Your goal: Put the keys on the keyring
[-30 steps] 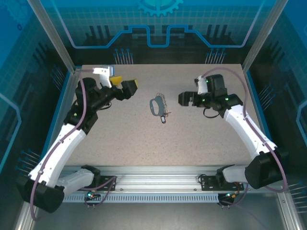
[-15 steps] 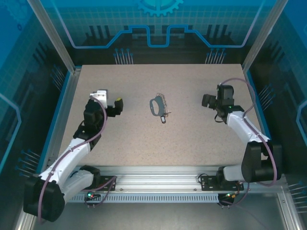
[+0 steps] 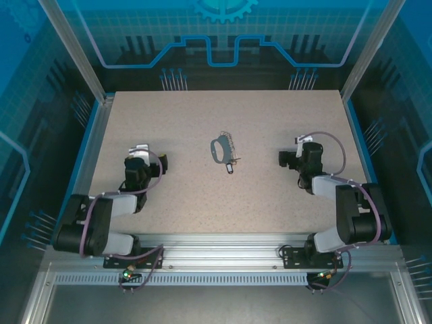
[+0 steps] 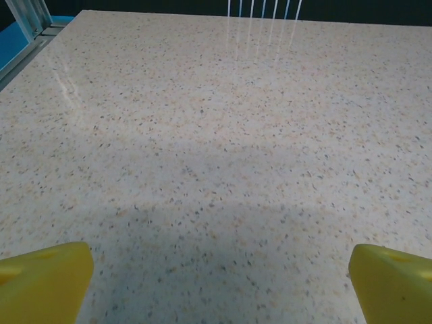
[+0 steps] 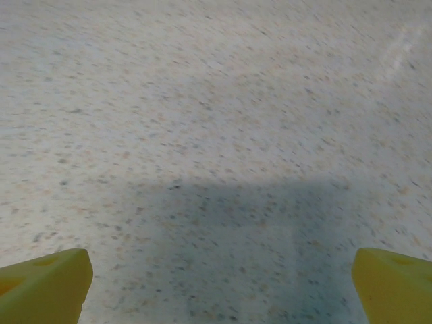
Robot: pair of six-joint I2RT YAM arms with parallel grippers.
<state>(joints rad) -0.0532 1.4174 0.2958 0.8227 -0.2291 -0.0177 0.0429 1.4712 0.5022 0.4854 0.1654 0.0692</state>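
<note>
**Left claw [image 3: 160,163] and right claw [image 3: 287,160] both released, key [image 3: 230,167] lying off the keyring [image 3: 217,148]**

The left claw sits low over the bench [image 3: 202,209] at about 9 o'clock from the keyring, well apart from it. It is spread wide and grasps nothing. In its wrist view the yellow fingertips [image 4: 42,280] stand at the two bottom corners with bare speckled bench between them.

The keyring, a dark oval loop, lies flat near the middle of the bench, a little toward 12 o'clock. Its thin silvery chain [image 3: 233,142] is bunched against its 2 o'clock side. The small black-headed key lies at 5 o'clock from the loop, just beside it. It is too small here to tell whether anything links the two.

The right claw hangs at 3 o'clock from the keyring, also well apart. It is likewise spread and empty, its fingertips [image 5: 44,280] framing bare bench.

By my reading, the task is at its start: no pickup is under way and neither arm is over the work.

The next move likely calls for one claw to come in and pin or lift the loop, and for the other to pinch the tiny key by its head. That pinch needs a fine, well-centred closure.

The chain is the nuisance, since it lies close enough to be snagged or dragged along with the loop. Nothing else on the bench blocks either approach.
</note>
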